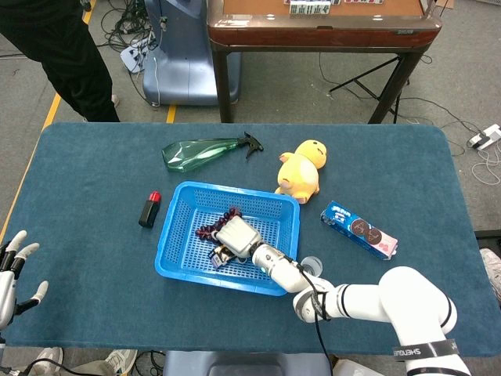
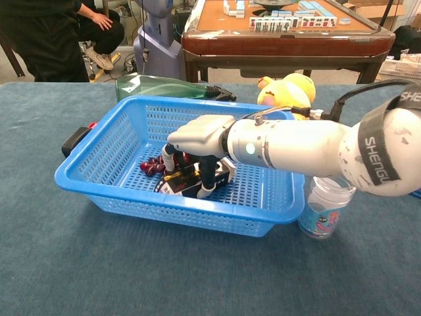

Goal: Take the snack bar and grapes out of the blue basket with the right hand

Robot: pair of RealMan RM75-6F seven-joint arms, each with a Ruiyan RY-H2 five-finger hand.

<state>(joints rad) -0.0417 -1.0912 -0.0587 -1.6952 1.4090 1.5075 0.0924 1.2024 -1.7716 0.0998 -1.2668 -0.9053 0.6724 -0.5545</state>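
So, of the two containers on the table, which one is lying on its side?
The green spray bottle, lying flat behind the blue basket with its black trigger pointing right. The clear jar beside the basket's right end stands upright.

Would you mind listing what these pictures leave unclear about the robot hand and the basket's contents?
- Right robot hand: both views hide whether its fingers actually grip the snack bar; the palm covers the contact.
- Snack bar label: too small to read in either view.
- Grapes: mostly hidden behind the hand in the chest view.
- Left robot hand: cut off by the head view's left edge.
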